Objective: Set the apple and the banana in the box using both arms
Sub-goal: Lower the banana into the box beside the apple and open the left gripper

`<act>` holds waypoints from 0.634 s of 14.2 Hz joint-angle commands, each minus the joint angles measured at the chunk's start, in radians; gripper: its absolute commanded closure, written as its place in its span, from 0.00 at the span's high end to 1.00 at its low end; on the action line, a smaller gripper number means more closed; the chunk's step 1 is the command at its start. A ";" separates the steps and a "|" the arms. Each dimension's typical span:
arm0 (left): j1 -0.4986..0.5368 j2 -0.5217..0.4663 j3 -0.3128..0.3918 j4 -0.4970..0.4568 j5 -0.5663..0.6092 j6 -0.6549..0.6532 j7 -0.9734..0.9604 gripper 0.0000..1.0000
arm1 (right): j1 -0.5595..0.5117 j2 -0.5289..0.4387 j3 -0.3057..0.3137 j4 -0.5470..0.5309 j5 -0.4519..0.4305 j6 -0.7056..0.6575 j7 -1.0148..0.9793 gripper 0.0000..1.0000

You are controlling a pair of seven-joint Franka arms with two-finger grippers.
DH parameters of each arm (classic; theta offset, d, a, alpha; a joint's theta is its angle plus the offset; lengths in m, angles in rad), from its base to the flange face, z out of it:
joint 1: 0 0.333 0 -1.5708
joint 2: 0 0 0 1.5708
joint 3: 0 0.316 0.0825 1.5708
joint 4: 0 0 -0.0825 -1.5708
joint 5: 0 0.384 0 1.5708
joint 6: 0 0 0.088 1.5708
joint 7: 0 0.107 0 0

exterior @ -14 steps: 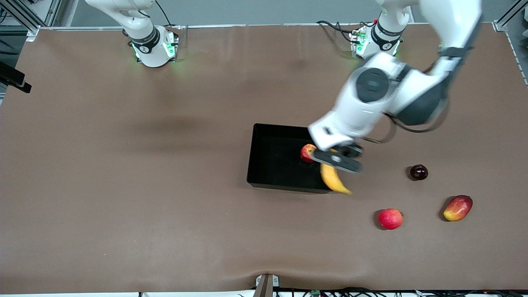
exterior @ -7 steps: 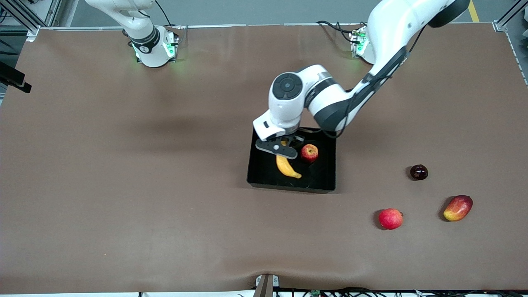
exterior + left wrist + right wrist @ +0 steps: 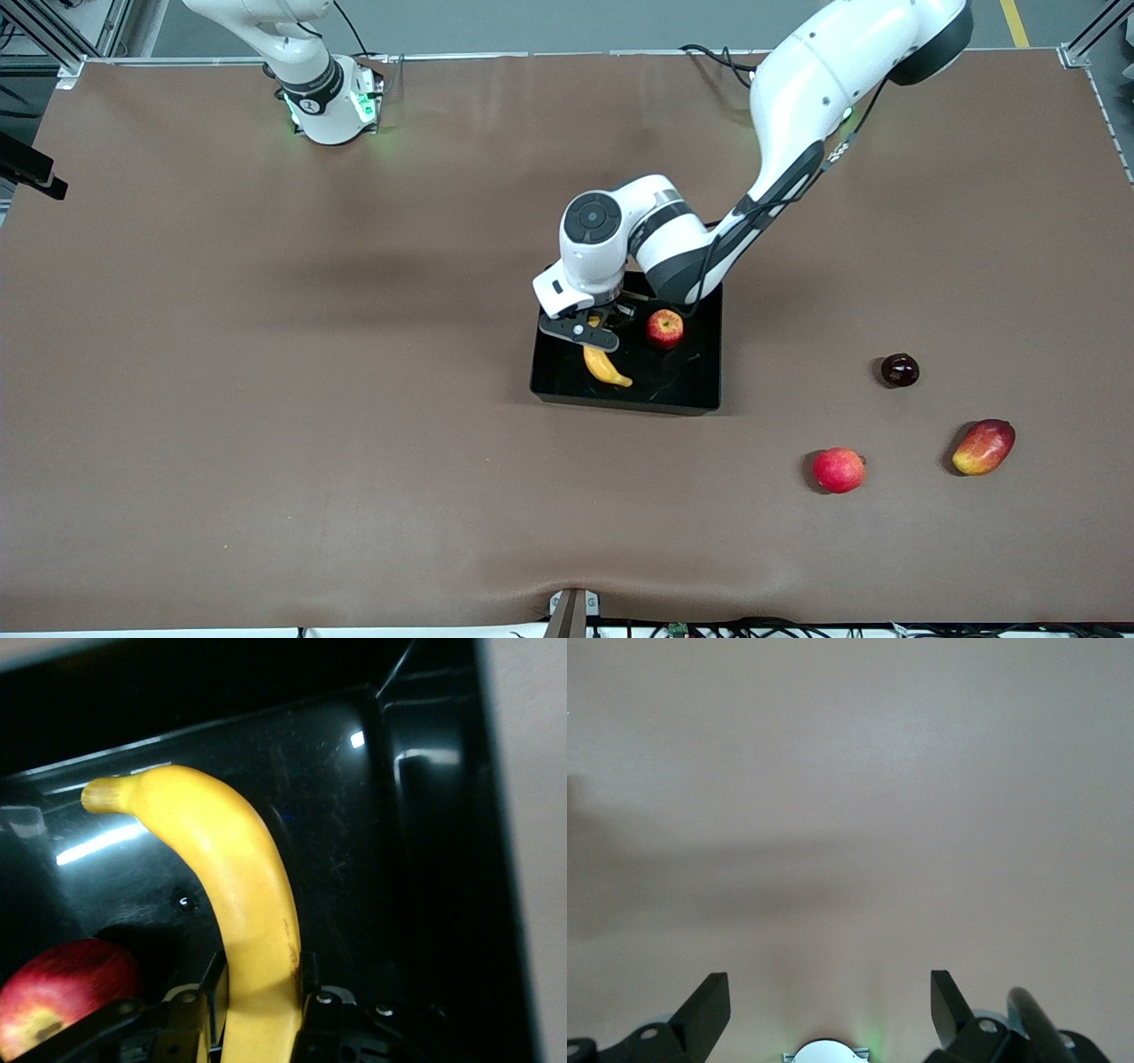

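My left gripper (image 3: 595,330) is shut on the yellow banana (image 3: 604,364) and holds it low inside the black box (image 3: 691,390), at the box's end toward the right arm. In the left wrist view the banana (image 3: 235,895) runs up from between my fingers (image 3: 310,979) over the box floor (image 3: 354,850). The red apple (image 3: 664,328) lies in the box beside the banana, and its edge shows in the left wrist view (image 3: 66,988). My right gripper (image 3: 830,1005) is open and empty above bare table; it shows at the left edge of the front view, and the right arm waits.
Outside the box, toward the left arm's end, lie a pinkish-red round fruit (image 3: 838,470), a red-yellow mango (image 3: 982,447) and a small dark fruit (image 3: 899,369). The right arm's base (image 3: 328,97) stands at the table's edge farthest from the front camera.
My left gripper has carried the banana from the box's wall at the left arm's end across the apple into the box, then lower toward the right arm's end. The apple stayed put.
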 commanded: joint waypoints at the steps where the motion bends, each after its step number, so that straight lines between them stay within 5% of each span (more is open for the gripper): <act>1: -0.018 0.034 0.016 0.020 0.021 0.046 -0.021 0.00 | -0.023 0.002 0.012 0.006 0.013 -0.009 -0.009 1.00; 2: -0.018 0.042 0.016 0.022 0.015 0.053 -0.025 0.03 | -0.023 0.002 0.012 0.006 0.013 -0.009 -0.009 1.00; 3: -0.018 0.049 0.016 0.022 0.014 0.053 -0.044 0.29 | -0.023 0.002 0.012 0.006 0.013 -0.009 -0.009 1.00; 5: -0.015 0.050 0.016 0.022 0.023 0.053 -0.067 1.00 | -0.023 0.002 0.012 0.006 0.013 -0.009 -0.009 1.00; 9: 0.017 -0.024 0.011 0.026 0.012 0.001 -0.073 1.00 | -0.032 0.003 0.012 0.006 0.013 -0.009 -0.009 1.00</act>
